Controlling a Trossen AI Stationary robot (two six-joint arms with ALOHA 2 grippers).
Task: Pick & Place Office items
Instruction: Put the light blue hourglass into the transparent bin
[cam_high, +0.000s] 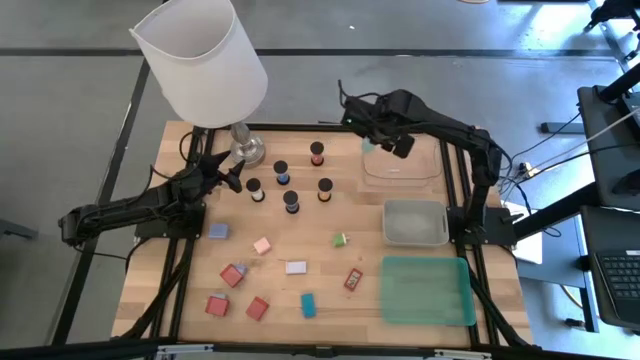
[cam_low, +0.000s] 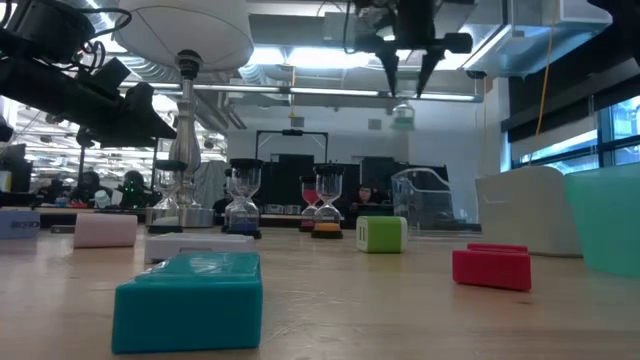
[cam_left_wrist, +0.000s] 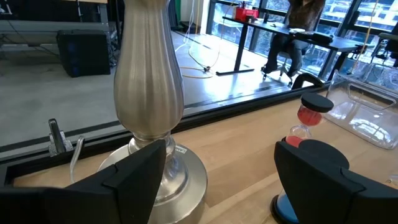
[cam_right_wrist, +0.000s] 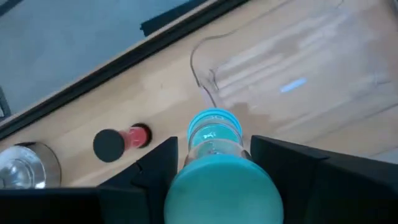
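— Mint cylinder (cam_right_wrist: 214, 162): location?
— Item 1, aloft at the right gripper (cam_low: 408, 85), off the table (cam_high: 310, 240), over the edge of the clear tray (cam_high: 420, 175) that faces the lamp (cam_left_wrist: 149, 74).

— Grip on it?
— Held. The wrist view puts its near cap right at the gripper, and the low view shows mint just under the tips. Pinched, not let go.

— Long axis?
— Upright, 1 cap above the other, in line with the gripper's reach downward.

— The relation that counts?
— Cylinder to tray rim. It hangs about at the rim, and the tray's open floor lies away from the lamp. My judgement is that a short shift that way before release would land it inside. Dropped where it is, it may clip the wall and tip.

— Which arm is nearer?
— Right, by far. The tray is on its side of the table.

— Left gripper (cam_left_wrist: 217, 180)?
— Entry 2: waiting in the air just beside the lamp's base, fingers spread and empty. A red cylinder (cam_left_wrist: 309, 115) stands past it.

— Remaining stock?
— 5 more cylinders standing mid-table, and the small blocks scattered on the front half, all well apart from the tray.
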